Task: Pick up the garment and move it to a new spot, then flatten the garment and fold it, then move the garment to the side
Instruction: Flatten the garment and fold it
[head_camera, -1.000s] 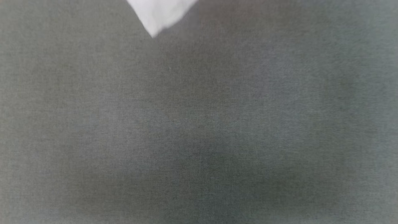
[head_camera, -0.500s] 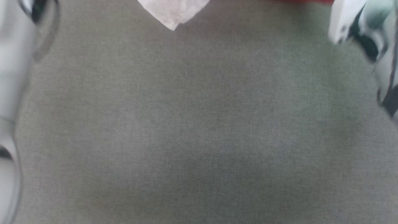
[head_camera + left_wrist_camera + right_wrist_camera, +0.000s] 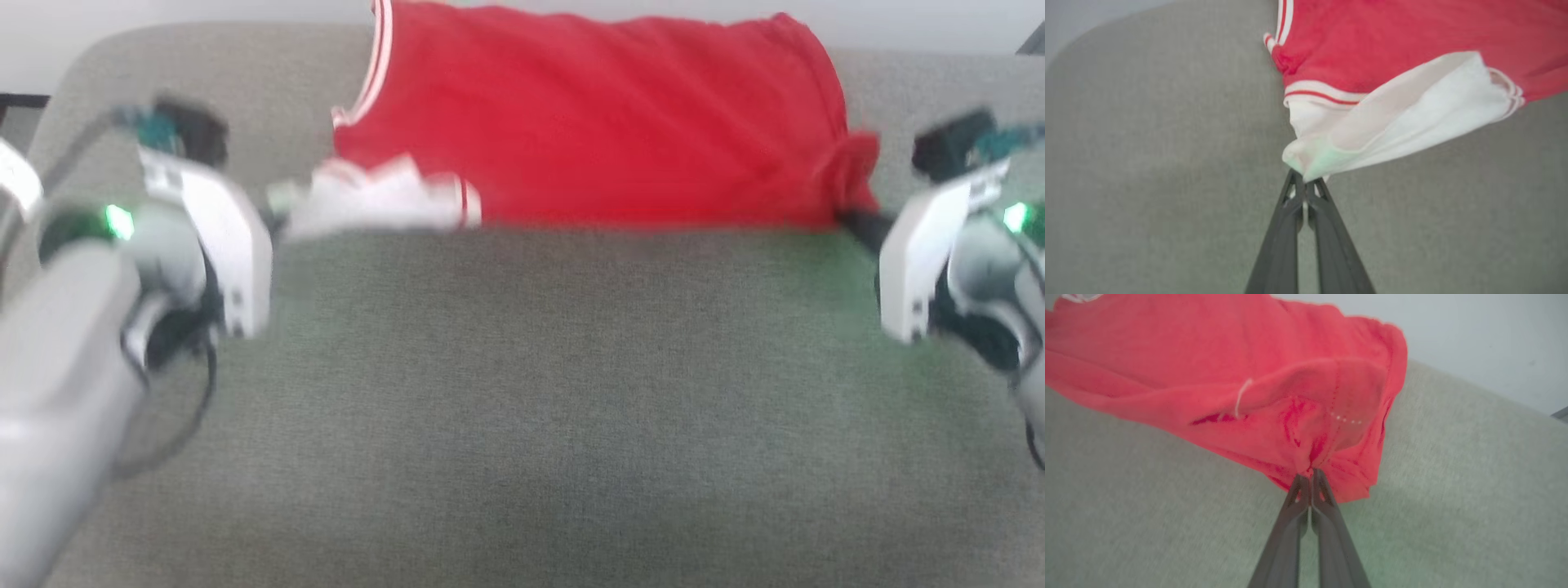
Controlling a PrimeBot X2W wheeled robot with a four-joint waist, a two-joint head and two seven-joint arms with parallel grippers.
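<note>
Pinching the white sleeve (image 3: 1412, 110) tip, the left tool (image 3: 1303, 179) is clamped tight on the shirt (image 3: 604, 122), which stretches taut between both tools over the far part of the grey woven table (image 3: 522, 392), its red body rumpled in soft folds. Over on the right, the right tool (image 3: 1310, 475) is closed just as hard on a bunched red hem corner (image 3: 1331, 457). Light, limp, thin knit, I'd say: it'll droop and crumple, so corners and seams are the places to grip.

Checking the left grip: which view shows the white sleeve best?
Left wrist view: the white sleeve is large and clear, pinched by the left gripper. Head view shows it small and blurred; the right wrist view shows the red of the garment.
</note>
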